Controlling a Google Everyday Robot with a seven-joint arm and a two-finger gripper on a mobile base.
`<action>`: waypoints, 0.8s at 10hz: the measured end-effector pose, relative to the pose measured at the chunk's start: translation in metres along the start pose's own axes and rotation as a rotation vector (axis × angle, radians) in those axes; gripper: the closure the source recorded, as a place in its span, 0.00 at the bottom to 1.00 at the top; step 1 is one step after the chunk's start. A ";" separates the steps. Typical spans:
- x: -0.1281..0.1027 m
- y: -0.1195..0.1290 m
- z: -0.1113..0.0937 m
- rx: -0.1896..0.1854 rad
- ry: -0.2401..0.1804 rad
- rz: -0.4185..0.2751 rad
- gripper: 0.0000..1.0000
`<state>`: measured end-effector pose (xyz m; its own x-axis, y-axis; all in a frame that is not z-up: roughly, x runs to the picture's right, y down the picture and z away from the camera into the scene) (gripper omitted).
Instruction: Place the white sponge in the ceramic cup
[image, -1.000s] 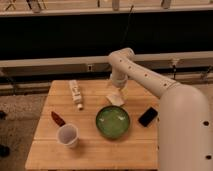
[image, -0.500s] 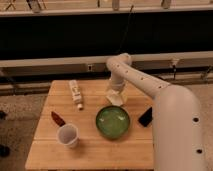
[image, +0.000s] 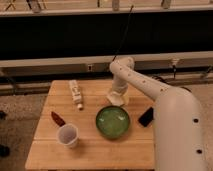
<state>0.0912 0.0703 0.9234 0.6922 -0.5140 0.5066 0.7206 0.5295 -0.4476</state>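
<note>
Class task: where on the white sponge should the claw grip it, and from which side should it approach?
From above, pinching the white sponge across its short width: it looks flat and soft on the table, beside the green bowl. The claw is already right over it.

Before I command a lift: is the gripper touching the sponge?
Cannot tell. In the camera view the gripper sits right over the sponge, with no visible gap or clear contact.
</note>
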 end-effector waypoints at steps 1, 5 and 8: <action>0.002 0.002 0.004 0.000 -0.002 0.006 0.20; 0.005 0.005 0.013 0.000 -0.023 0.020 0.44; 0.004 0.010 0.014 -0.005 -0.045 0.030 0.74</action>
<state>0.1006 0.0825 0.9315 0.7115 -0.4666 0.5254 0.6996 0.5406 -0.4673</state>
